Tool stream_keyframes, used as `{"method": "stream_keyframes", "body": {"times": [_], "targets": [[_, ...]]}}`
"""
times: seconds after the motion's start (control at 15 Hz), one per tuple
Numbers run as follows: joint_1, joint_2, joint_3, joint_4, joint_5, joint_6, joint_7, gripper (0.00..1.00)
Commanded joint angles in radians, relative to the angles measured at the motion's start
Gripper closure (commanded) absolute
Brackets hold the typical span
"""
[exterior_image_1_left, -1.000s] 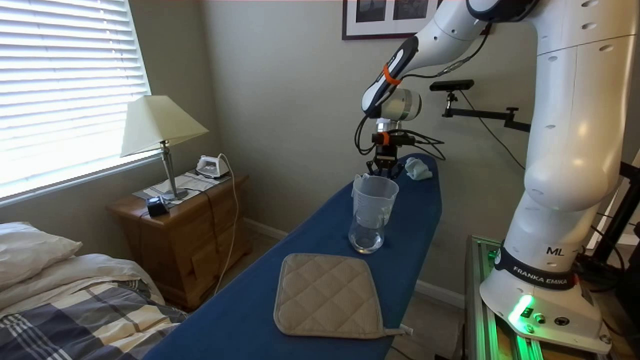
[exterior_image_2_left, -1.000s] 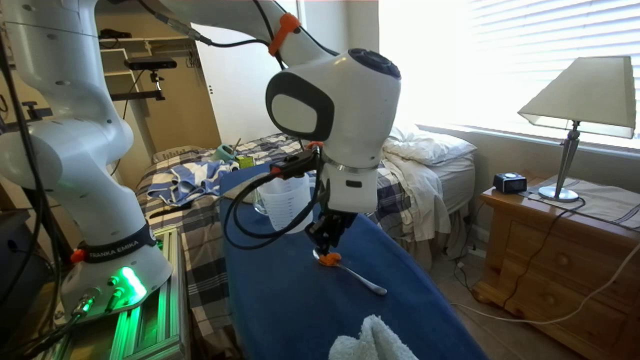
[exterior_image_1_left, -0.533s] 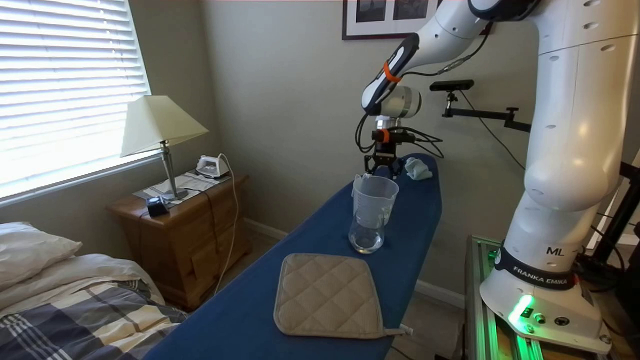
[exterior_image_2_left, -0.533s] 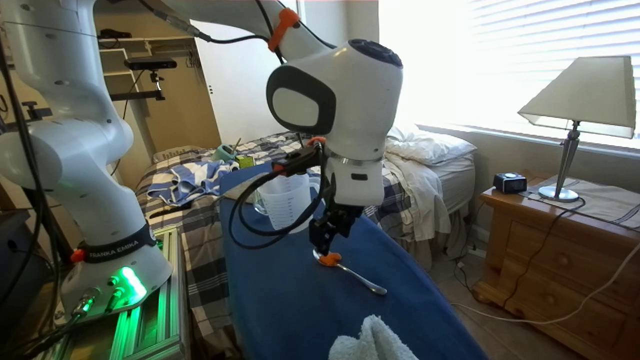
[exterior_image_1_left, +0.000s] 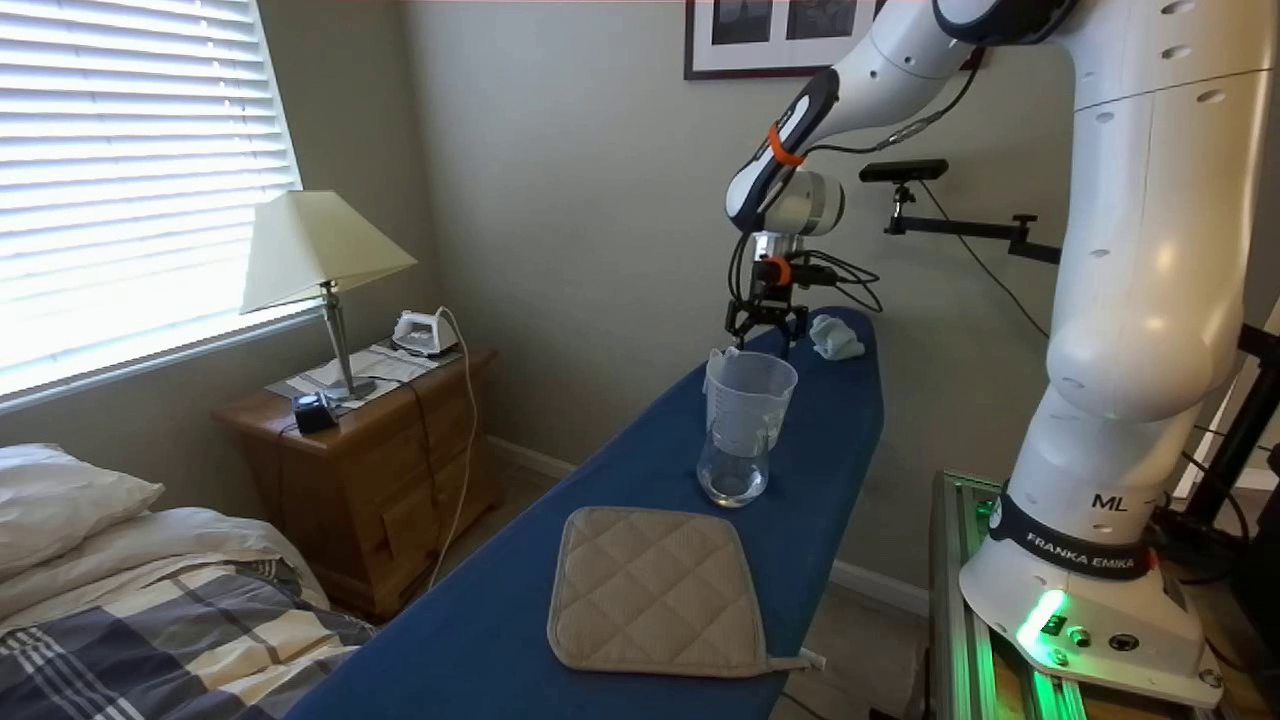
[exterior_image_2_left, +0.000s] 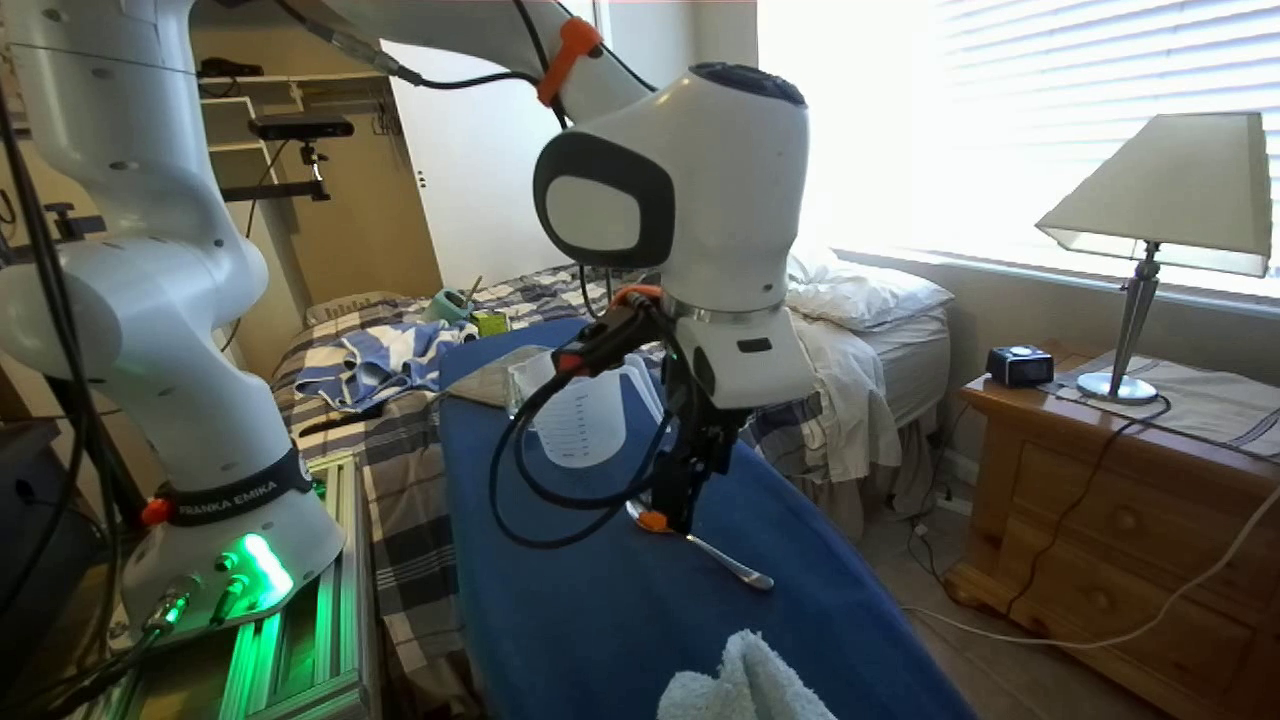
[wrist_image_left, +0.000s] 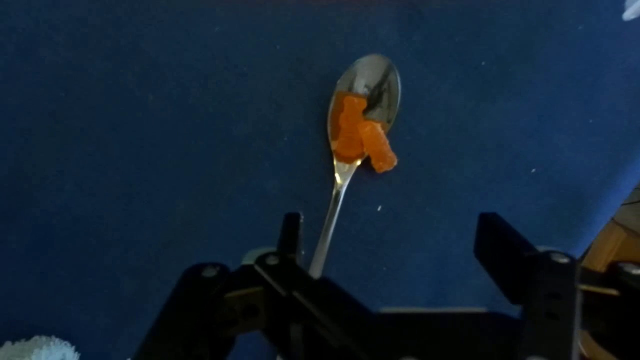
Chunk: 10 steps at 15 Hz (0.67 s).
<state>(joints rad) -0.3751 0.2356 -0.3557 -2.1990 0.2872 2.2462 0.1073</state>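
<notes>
The black two-finger gripper (wrist_image_left: 390, 235) stands spread and empty over a silver metal spoon (wrist_image_left: 344, 174), lying on the blue ironing board (wrist_image_left: 175, 150). Avoid brushing the two orange gummy-like pieces (wrist_image_left: 352, 131) at the spoon's bowl: one overhangs the rim and may slip.
</notes>
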Motion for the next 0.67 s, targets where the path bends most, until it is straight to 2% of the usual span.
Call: {"method": "stream_keyframes", "body": {"times": [0.0, 0.27, 0.53, 0.6], "targets": [[-0.02, 0.028, 0.0, 0.004, -0.019, 0.031, -0.063, 0.36], [-0.03, 0.052, 0.001, 0.005, -0.018, 0.055, -0.088, 0.52], [-0.034, 0.064, 0.003, 0.005, -0.014, 0.066, -0.097, 0.61], [-0.034, 0.064, 0.003, 0.004, -0.014, 0.068, -0.098, 0.68]]}}
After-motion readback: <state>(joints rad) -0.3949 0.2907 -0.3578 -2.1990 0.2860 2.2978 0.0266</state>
